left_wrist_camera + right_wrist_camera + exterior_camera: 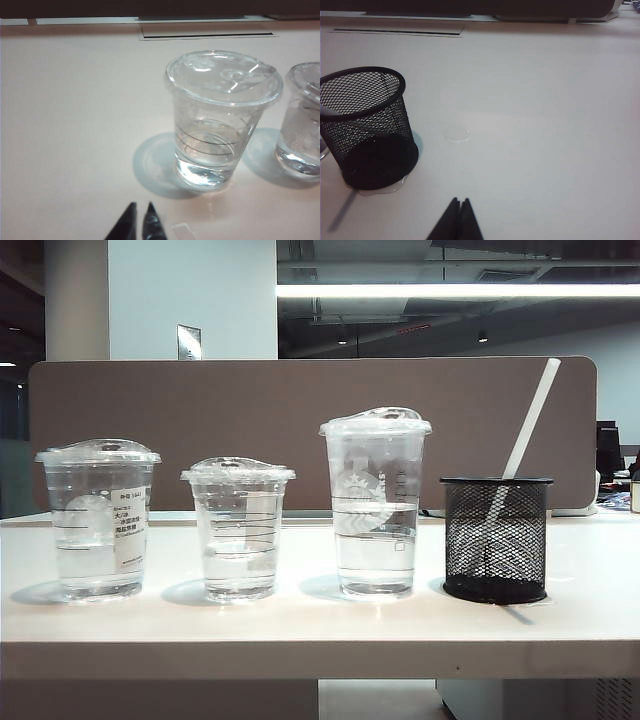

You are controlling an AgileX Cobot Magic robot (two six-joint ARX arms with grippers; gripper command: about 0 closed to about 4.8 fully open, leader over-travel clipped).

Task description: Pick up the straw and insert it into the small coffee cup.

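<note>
The long white straw [524, 440] stands leaning in a black mesh holder [496, 538] at the right of the table. The small coffee cup [238, 530], clear with a domed lid, thin black lines and a white label, is second from the left; it shows cut off [301, 125] in the left wrist view. My left gripper [141, 205] is shut and empty, low over the table, short of the wider cup [220, 120]. My right gripper [459, 200] is shut and empty over bare table, beside the mesh holder [367, 125]. Neither gripper shows in the exterior view.
The row runs from a wider text-labelled cup [98, 520] on the left to the tallest cup [375, 505] with a round logo beside the holder. All cups hold some water. A brown partition [300, 410] closes the back. A cable slot [207, 34] lies in the table behind the cups.
</note>
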